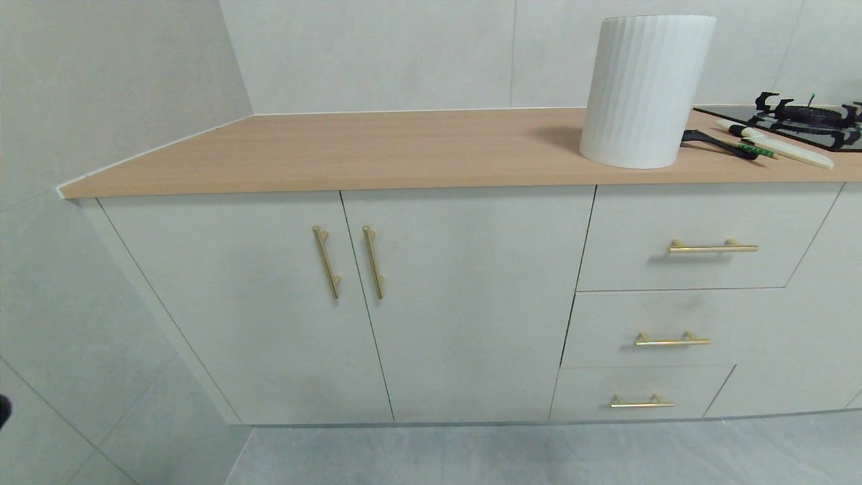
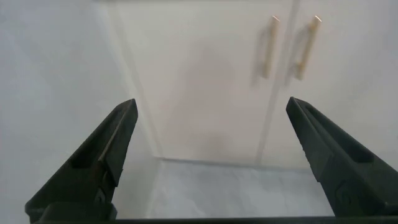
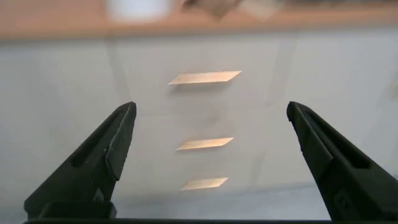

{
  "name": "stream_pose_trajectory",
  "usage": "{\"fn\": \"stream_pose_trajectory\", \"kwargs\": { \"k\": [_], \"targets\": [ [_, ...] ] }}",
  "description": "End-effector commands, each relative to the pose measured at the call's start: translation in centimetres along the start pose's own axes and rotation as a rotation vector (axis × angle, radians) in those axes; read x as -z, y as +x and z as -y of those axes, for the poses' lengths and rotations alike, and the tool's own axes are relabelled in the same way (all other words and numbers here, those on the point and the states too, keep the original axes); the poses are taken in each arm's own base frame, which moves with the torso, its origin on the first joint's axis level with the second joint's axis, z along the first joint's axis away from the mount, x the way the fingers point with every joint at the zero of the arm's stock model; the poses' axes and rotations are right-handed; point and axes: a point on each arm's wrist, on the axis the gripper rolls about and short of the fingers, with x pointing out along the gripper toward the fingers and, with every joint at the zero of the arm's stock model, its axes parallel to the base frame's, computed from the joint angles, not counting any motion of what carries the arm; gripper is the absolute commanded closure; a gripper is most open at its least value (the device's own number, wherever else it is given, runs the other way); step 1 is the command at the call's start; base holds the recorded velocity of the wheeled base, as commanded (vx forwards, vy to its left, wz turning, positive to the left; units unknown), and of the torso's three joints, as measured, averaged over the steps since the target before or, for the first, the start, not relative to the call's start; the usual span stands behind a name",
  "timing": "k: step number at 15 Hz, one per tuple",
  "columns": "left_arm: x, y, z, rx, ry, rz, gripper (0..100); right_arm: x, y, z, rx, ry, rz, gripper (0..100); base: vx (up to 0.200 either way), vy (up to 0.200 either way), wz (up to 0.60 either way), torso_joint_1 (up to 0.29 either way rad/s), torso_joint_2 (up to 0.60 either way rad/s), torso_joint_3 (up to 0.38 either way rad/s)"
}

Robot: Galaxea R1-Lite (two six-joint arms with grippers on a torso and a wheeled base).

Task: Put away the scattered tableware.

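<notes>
Left gripper [image 2: 212, 102] and right gripper [image 3: 211, 106] gape wide, empty; a clumsy reach could sweep the utensils [image 1: 754, 148] off the front edge of the counter [image 1: 337, 151].

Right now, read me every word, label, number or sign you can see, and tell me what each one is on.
There is no readable text in any view.
White ribbed container: plain, no label.
Cabinet doors and drawers: blank fronts with brass handles.
Utensils beside the container: one handle has green marks, too small to tell if they are print.
Hob: no legible markings.
</notes>
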Motion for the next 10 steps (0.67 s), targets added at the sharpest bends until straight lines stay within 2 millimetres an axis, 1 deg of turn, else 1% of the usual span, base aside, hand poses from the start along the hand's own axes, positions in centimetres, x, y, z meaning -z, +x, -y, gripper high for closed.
{"fn": "stream_pose_trajectory", "kwargs": {
  "k": [1, 3, 5, 6, 7, 8, 9, 10],
  "targets": [
    [0.7, -3.9, -1.4, -0.076, -0.045, 0.157, 0, 1.6, -7.9, 1.8, 0.141, -0.064, 0.251, 0, 0.0, 0.0, 0.0, 0.0, 0.0, 0.0],
    [1.2, -5.6, -1.9, -0.099, -0.076, 0.241, 0, 2.5, -9.6, 1.7, 0.185, -0.065, 0.294, 0, 0.0, 0.0, 0.0, 0.0, 0.0, 0.0],
    [2.0, -6.5, -2.0, -0.121, -0.081, 0.277, 0, 2.9, -10.5, 1.6, 0.199, -0.062, 0.331, 0, 0.0, 0.0, 0.0, 0.0, 0.0, 0.0],
    [2.8, -6.7, -1.9, -0.154, -0.07, 0.273, 0, 3.3, -10.5, 1.6, 0.209, -0.064, 0.318, 0, 0.0, 0.0, 0.0, 0.0, 0.0, 0.0],
    [3.0, -6.6, -1.7, -0.173, -0.068, 0.268, 0, 3.4, -10.4, 1.6, 0.212, -0.062, 0.312, 0, 0.0, 0.0, 0.0, 0.0, 0.0, 0.0],
    [4.2, -6.9, -1.3, -0.23, -0.061, 0.276, 0, 4.0, -10.0, 1.5, 0.215, -0.048, 0.289, 0, 0.0, 0.0, 0.0, 0.0, 0.0, 0.0],
    [5.9, -6.8, -1.0, -0.215, -0.048, 0.269, 0, 5.1, -9.3, 1.4, 0.211, -0.044, 0.247, 0, 0.0, 0.0, 0.0, 0.0, 0.0, 0.0],
    [6.8, -6.1, -0.9, -0.213, -0.053, 0.244, 0, 6.2, -8.7, 1.3, 0.206, -0.046, 0.206, 0, 0.0, 0.0, 0.0, 0.0, 0.0, 0.0]
  ]
}}
